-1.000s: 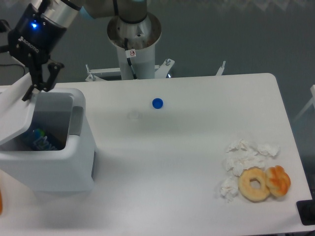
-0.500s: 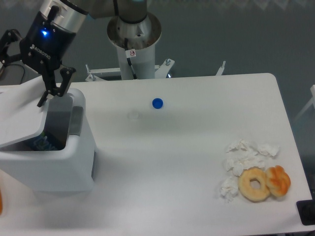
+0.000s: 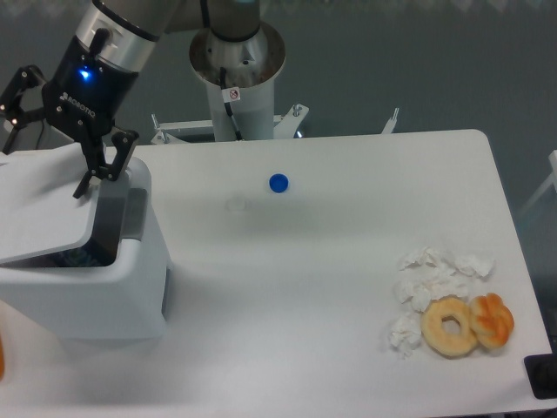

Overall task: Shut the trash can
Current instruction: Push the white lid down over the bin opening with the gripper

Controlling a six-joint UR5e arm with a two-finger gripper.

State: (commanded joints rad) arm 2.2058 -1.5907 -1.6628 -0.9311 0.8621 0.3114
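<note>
Now, step: press the lid (image 3: pixel 39 205) down flat onto the trash can (image 3: pixel 96 279).
End effector (image 3: pixel 97 178): fingers narrowly parted, empty, at the lid's 2 o'clock corner.

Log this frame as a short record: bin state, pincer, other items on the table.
trash can: at the table's left edge
lid: partly lowered, tilted, dark gap left at its right side
pincer: fingers spread, at the lid's right edge
blue cap: on the table, centre rear
tissues: crumpled, front right
ring doughnut: beside the tissues
glazed pastry: touching the doughnut's right side
</note>
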